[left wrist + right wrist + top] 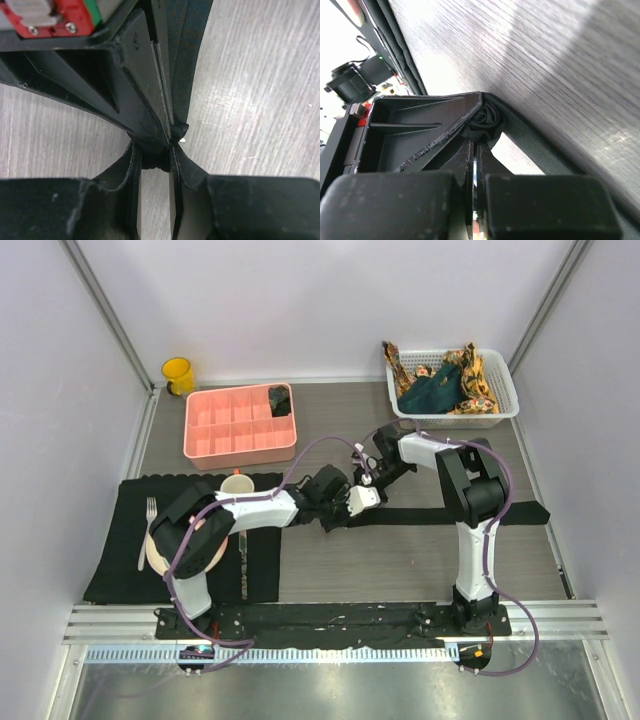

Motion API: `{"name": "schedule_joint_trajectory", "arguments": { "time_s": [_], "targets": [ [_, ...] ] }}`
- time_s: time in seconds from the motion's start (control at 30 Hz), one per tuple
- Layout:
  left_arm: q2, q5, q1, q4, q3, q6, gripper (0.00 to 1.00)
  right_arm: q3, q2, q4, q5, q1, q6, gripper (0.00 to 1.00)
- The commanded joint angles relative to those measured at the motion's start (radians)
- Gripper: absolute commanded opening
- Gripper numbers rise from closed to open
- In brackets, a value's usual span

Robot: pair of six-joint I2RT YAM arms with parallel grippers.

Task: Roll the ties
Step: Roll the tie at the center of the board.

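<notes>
My left gripper [154, 159] and right gripper [476, 150] both pinch tight on the curled end of the black tie [450, 512]. The rest lies toward three o'clock. It looks soft, light and floppy, so I'd hold the roll itself.

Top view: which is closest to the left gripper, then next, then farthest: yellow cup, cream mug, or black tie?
1. The black tie: pinched in the left gripper, stretching right.
2. The cream mug: to its left.
3. The yellow cup: far back-left corner.

A robotics lab cell — bare white walls [330, 300], aluminium frame posts [107, 310], bench-mounted arms [250, 510].
</notes>
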Motion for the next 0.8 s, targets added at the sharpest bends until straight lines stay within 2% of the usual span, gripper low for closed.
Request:
{"name": "schedule_joint_trajectory", "arguments": {
  "time_s": [0.0,0.07,0.1,0.2,0.23,0.33,0.37,0.4,0.43,0.53,0.77],
  "targets": [
    [0.024,0.012,0.005,-0.077,-0.058,0.004,0.15,0.05,0.004,0.025,0.072,-0.003,-0.09,0.01],
    [0.019,0.038,0.011,-0.06,-0.069,-0.002,0.21,0.04,0.018,0.034,0.094,-0.003,-0.116,0.01],
    [0.014,0.056,0.017,-0.053,-0.071,-0.007,0.35,0.019,0.026,0.043,0.101,-0.005,-0.133,0.01],
    [-0.001,0.147,0.057,0.018,-0.1,-0.047,0.58,-0.027,0.061,0.071,0.118,-0.014,-0.138,0.01],
    [-0.022,0.176,0.084,0.047,-0.132,-0.062,0.62,-0.033,0.072,0.074,0.117,-0.019,-0.138,0.01],
    [-0.079,0.272,0.139,0.263,-0.253,-0.1,0.72,-0.043,0.109,0.079,0.111,-0.039,-0.137,0.01],
    [-0.09,0.3,0.153,0.397,-0.285,-0.128,0.76,-0.041,0.115,0.077,0.105,-0.043,-0.137,0.01],
    [-0.098,0.331,0.166,0.47,-0.319,-0.136,0.84,-0.043,0.124,0.077,0.098,-0.049,-0.135,0.01],
    [-0.098,0.339,0.175,0.6,-0.375,-0.137,0.85,-0.041,0.13,0.076,0.094,-0.055,-0.135,0.01],
    [-0.061,0.369,0.176,0.743,-0.405,-0.133,0.86,-0.038,0.139,0.071,0.085,-0.06,-0.143,0.01],
    [0.095,0.44,0.177,0.862,-0.324,-0.14,0.84,-0.013,0.158,0.036,0.046,-0.065,-0.199,0.01]
  ]
}}
